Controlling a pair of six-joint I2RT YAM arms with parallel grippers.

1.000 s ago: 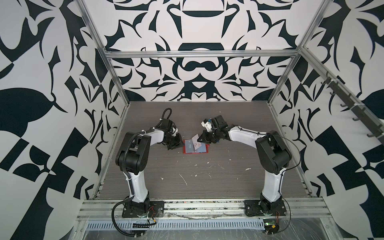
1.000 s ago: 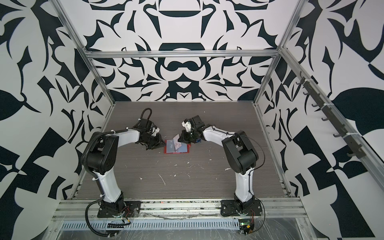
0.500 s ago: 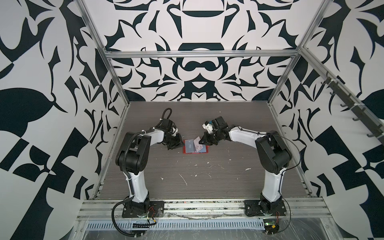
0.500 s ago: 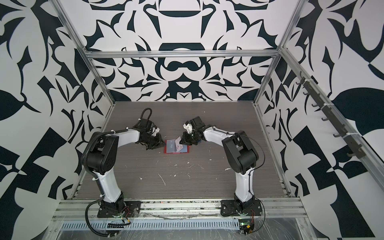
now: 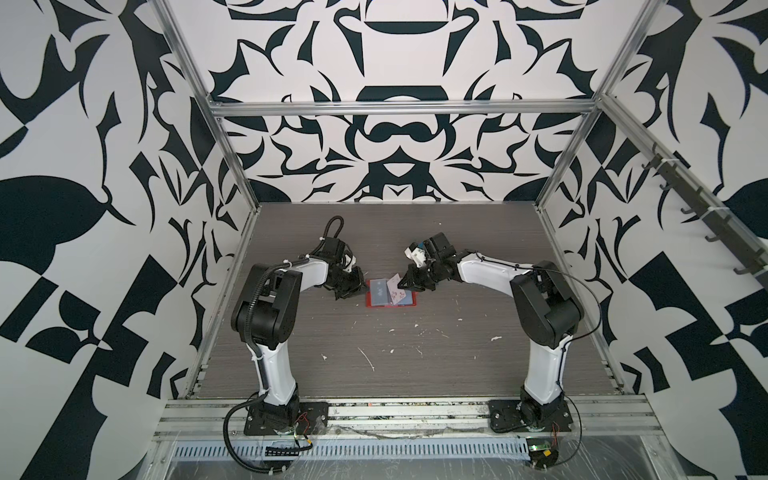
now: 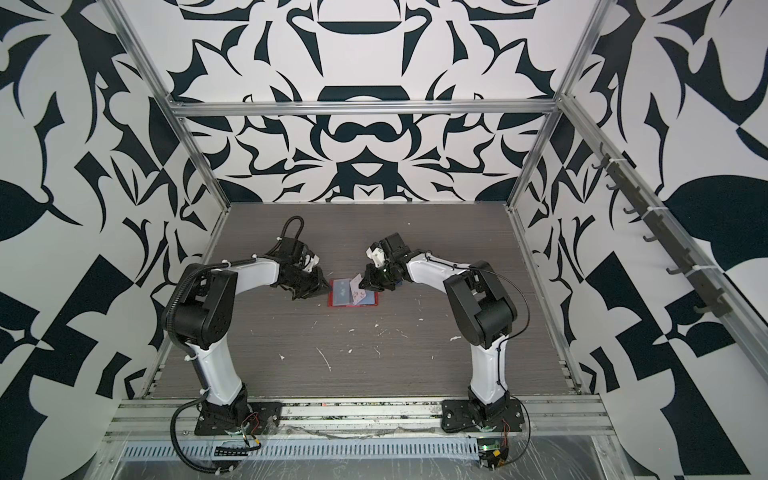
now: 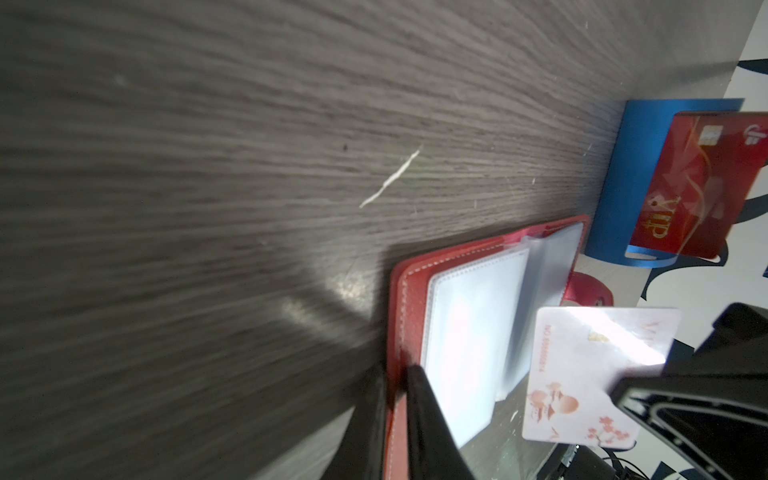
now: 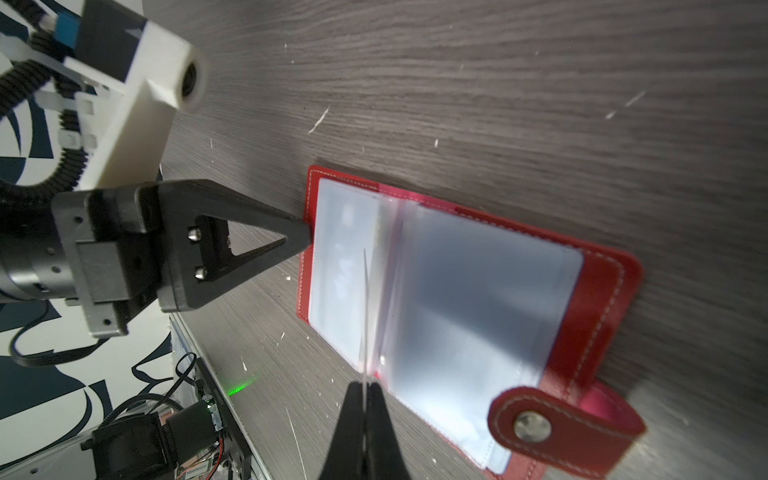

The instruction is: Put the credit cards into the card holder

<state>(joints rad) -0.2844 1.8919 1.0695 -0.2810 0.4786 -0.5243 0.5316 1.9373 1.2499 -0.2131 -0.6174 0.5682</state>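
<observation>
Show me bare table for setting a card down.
Free: the wide grey wood-grain table strip between the red leather-look card holder and the arm bases, and the strip behind both arms up to the back wall. Crowded: the holder's sides, where the left gripper clamps its cover and the right gripper holds a white card over it.

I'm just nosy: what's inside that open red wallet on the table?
Clear plastic pockets; one seems to hold a light blue card. The pages underneath are covered, so any cards there are hidden.

Blue rack (image 7: 623, 178) stands just beside the card holder (image 7: 409, 270).
</observation>
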